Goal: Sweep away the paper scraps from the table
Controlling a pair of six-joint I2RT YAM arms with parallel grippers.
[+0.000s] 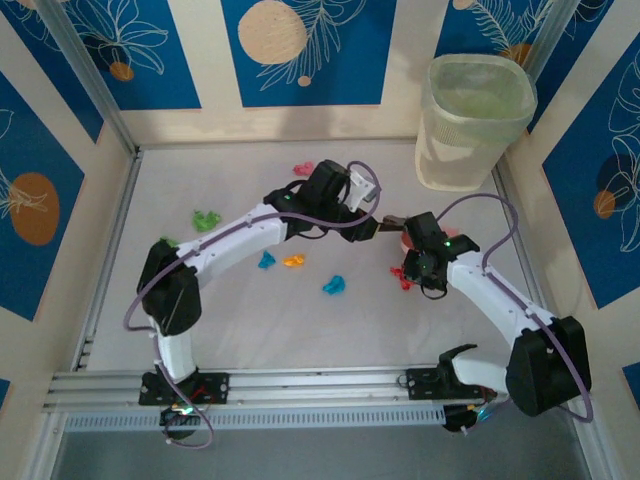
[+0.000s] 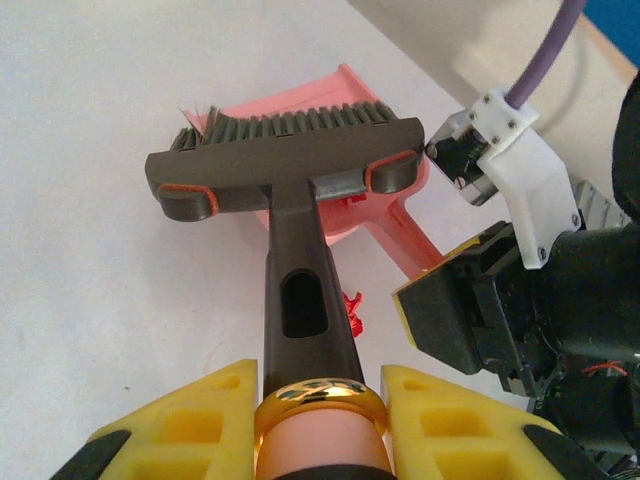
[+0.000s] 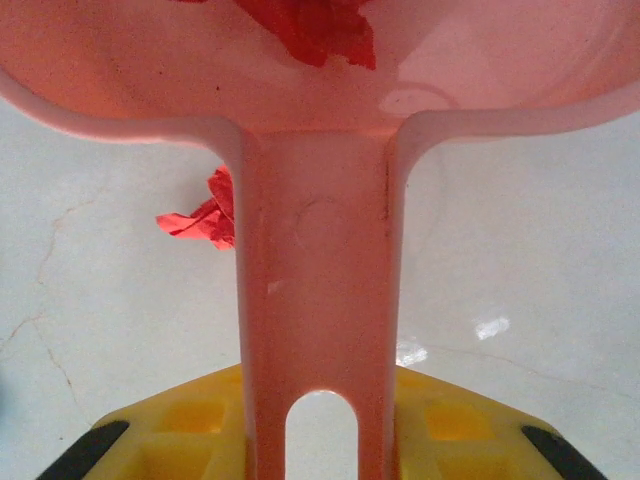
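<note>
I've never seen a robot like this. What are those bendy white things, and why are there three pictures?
They are two robot arms bolted to a table. One picture looks down from above; the other two come from small cameras on each wrist. The left claw holds a dark brush. The right claw holds a pink dustpan by its handle. Tiny paper scraps in blue, orange, green, pink and red lie on the table, and one red scrap is already in the dustpan. A pale bin stands in the far corner.

Paper scraps (image 1: pixel 294 261) scattered mid table (image 1: pixel 250 330), multicolour.
</note>
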